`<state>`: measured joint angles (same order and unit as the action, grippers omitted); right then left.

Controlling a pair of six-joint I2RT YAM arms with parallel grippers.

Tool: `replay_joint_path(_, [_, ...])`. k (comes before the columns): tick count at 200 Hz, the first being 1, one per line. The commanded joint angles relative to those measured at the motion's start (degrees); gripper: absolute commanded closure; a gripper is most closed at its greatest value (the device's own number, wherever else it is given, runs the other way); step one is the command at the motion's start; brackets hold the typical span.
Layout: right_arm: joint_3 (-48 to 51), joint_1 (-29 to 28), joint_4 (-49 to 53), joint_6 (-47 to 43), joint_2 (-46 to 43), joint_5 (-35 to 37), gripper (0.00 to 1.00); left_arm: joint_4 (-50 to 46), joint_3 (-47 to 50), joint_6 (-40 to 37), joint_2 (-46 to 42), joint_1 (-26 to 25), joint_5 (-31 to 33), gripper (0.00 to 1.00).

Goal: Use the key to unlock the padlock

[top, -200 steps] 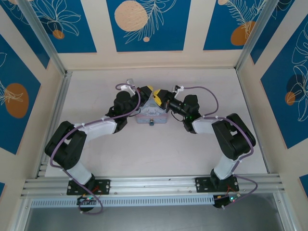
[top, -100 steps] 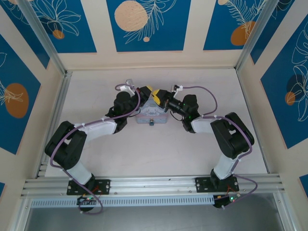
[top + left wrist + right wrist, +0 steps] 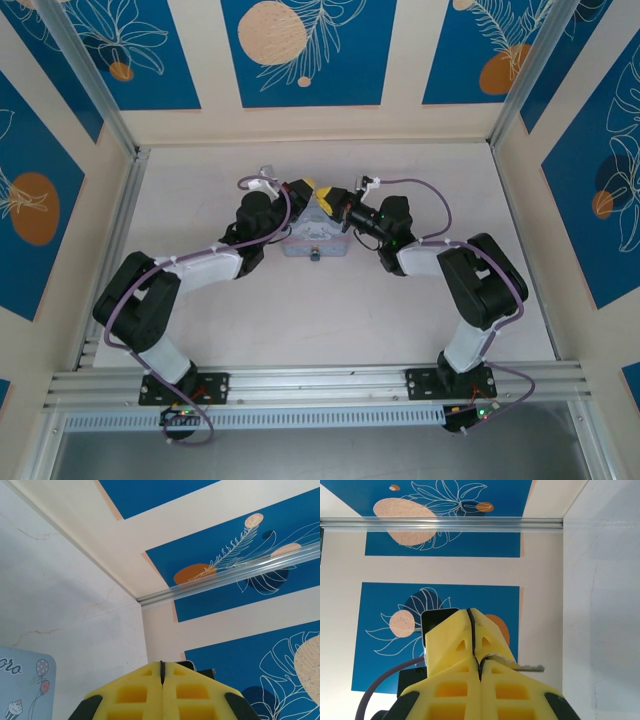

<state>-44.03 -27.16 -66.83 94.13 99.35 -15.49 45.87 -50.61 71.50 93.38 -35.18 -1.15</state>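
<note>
Both grippers meet tip to tip above the pale blue tin box [image 3: 300, 246]. My left gripper [image 3: 311, 191] is shut, and a thin dark sliver, the key [image 3: 161, 669] seen edge-on, sits between its yellow fingertips [image 3: 145, 680]. My right gripper [image 3: 480, 666] is shut too. The key [image 3: 527, 668] curves out of its tip seam and its grey blade points right. The left gripper's yellow fingers [image 3: 451, 637] stand right against the right gripper's tips. The padlock [image 3: 314, 256], small and blue-grey, hangs at the tin box's near edge, below both grippers [image 3: 329, 199].
The tin box [image 3: 25, 685] lies mid-table on the pale tabletop [image 3: 420, 170]. Blue patterned walls [image 3: 300, 50] and aluminium posts [image 3: 90, 75] enclose the table on three sides. A rail [image 3: 320, 380] runs along the near edge.
The right gripper's jaws have closed at the key. Both arms have otherwise stayed almost still above the tin box.
</note>
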Motion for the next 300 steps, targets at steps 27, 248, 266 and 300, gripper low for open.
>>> replay_joint_path(27, [-0.8,0.5,-1.9,-0.5,0.1,-1.1,1.00,-2.3,0.0,-1.9,-2.2,-0.9,0.5,0.88])
replay_joint_path(248, [20.0,7.7,28.5,-20.1,-24.9,-10.9,1.00,-50.6,-12.6,-32.5,-4.0,7.8,-32.6,0.30])
replay_joint_path(266, [22.1,7.8,35.5,-23.3,-30.4,-8.7,1.00,-49.9,-7.6,-33.7,-6.0,7.7,-32.4,0.26])
replay_joint_path(300, [21.9,9.1,41.9,-25.7,-35.0,-6.1,1.00,-48.6,0.7,-38.5,-8.7,4.5,-26.4,0.18])
